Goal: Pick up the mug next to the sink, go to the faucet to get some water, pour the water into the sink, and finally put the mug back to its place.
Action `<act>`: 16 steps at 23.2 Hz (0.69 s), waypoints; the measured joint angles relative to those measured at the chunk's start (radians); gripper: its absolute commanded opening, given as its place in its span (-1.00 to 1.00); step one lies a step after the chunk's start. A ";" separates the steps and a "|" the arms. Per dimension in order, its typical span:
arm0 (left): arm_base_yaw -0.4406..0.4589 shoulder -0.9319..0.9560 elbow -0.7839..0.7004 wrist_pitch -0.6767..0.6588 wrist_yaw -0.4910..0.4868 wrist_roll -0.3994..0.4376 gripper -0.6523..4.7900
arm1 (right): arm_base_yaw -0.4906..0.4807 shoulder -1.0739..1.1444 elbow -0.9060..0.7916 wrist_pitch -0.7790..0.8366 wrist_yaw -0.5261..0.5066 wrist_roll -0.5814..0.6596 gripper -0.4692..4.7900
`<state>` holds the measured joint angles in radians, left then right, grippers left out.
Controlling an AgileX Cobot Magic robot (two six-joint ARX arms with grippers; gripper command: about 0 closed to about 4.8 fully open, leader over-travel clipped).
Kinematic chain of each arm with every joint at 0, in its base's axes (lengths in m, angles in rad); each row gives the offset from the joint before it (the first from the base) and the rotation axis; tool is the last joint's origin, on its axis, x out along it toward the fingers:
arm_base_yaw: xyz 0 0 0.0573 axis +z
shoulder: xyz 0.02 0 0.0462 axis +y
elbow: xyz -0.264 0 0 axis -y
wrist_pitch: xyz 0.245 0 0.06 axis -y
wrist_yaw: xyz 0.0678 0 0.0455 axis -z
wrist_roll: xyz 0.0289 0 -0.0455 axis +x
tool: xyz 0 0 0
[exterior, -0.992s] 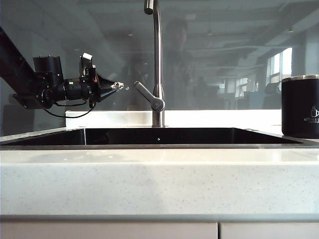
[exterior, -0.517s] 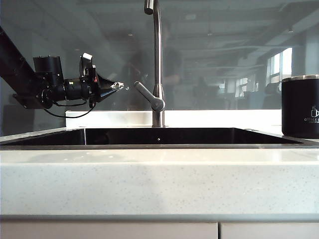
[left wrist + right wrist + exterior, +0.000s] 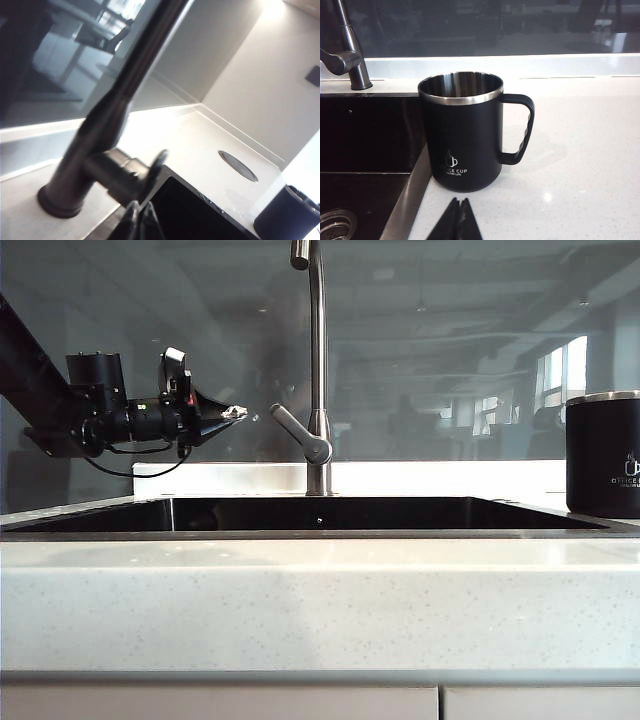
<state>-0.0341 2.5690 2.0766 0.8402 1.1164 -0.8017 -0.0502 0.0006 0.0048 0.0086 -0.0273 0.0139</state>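
**Q:** What occupies the left of the exterior view?
**A:** The left gripper (image 3: 236, 412), carried level above the sink (image 3: 320, 514). Its fingers are pressed together around nothing, the tips pointing toward the faucet (image 3: 317, 370). The lever handle (image 3: 297, 432) lies just beyond the fingertips, lower, with a visible gap between them.

**Q:** How does the left wrist view render this?
**A:** The closed fingertips of the left gripper (image 3: 141, 220) appear as a dark wedge. Directly ahead of them stands the faucet (image 3: 107, 117) with its lever handle (image 3: 131, 172); contact cannot be judged here. Farther past the fingers, beyond the sink (image 3: 195, 210), the mug (image 3: 286, 215) rests on the counter (image 3: 200, 145).

**Q:** Where is the mug?
**A:** The mug (image 3: 603, 453) stands upright on the white counter (image 3: 320, 605) beside the sink's far edge from the left fingers, well apart from them.

**Q:** And the right gripper?
**A:** The right gripper (image 3: 458, 220) shows only in its wrist view, fingers shut on nothing. The mug (image 3: 462, 132) stands just ahead of the tips, untouched, handle (image 3: 519, 129) turned away from the sink (image 3: 367, 145). The faucet (image 3: 350, 55) rises beyond the sink.
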 measured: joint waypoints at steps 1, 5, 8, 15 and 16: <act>0.005 -0.010 0.000 -0.035 -0.001 0.000 -0.71 | 0.000 0.000 0.000 0.000 0.000 0.000 -0.85; 0.030 -0.114 0.000 -0.258 -0.052 0.089 -0.71 | 0.000 0.000 0.000 0.000 0.000 0.000 -0.85; 0.045 -0.226 0.001 -0.451 -0.138 0.230 -0.71 | 0.000 0.000 0.000 0.000 0.000 0.000 -0.85; 0.044 -0.533 0.000 -1.043 -0.772 0.613 -0.71 | 0.000 0.000 0.000 0.000 0.000 0.000 -0.85; 0.044 -0.579 0.000 -1.106 -0.862 0.633 -0.71 | 0.000 0.000 0.000 0.000 0.000 0.000 -0.85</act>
<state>0.0101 1.9900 2.0762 -0.2657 0.2543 -0.1684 -0.0502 0.0006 0.0048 0.0082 -0.0273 0.0139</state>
